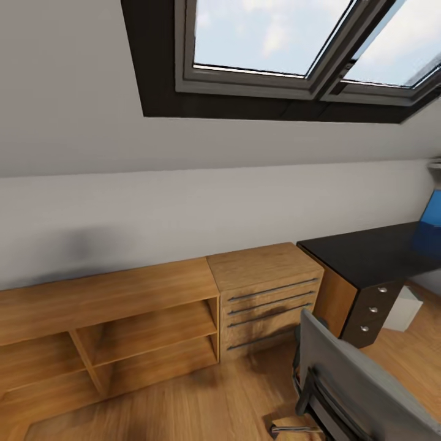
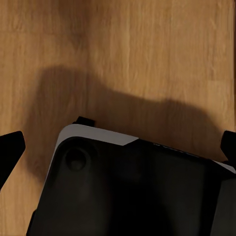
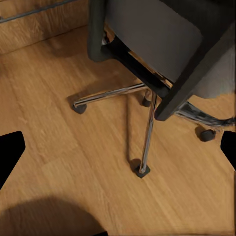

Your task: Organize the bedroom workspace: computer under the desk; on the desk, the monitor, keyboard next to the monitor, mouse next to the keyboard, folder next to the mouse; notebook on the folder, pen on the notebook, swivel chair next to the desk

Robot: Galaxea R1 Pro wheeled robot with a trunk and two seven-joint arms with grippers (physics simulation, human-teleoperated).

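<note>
Head view: I'm looking across the bedroom at a white wall under a sloped ceiling with a skylight (image 1: 275, 43).
Desk: the black desk (image 1: 367, 251) sits at the far right against the wall, and I can see its three drawers with round silver knobs (image 1: 372, 309) facing me.
Computer: a light grey box (image 1: 404, 308) stands on the floor under the desk, just past the drawers; I take it for the computer, though I only get a corner of it.
Blue panel: a blue flat panel (image 1: 432, 215) leans up at the right edge, above the desk top.
Swivel chair: the grey swivel chair (image 1: 352, 380) is near the bottom right, just in front of the desk's drawer end, its back toward me.
Wooden units: a light wooden drawer unit (image 1: 266, 294) stands beside the desk, and a low open shelf (image 1: 110, 324) runs left of it.
Right wrist view: I'm over the chair's chrome star base (image 3: 142, 118) and its casters on the wood floor (image 3: 59, 162).
Right gripper: the dark fingertips (image 3: 11, 152) sit at opposite edges of the picture, spread wide, nothing between them.
Left wrist view: I see plank floor (image 2: 147, 49) and a black, white-edged part of the robot's body (image 2: 132, 191).
Left gripper: fingertips (image 2: 10, 150) wide apart as well, holding nothing.
</note>
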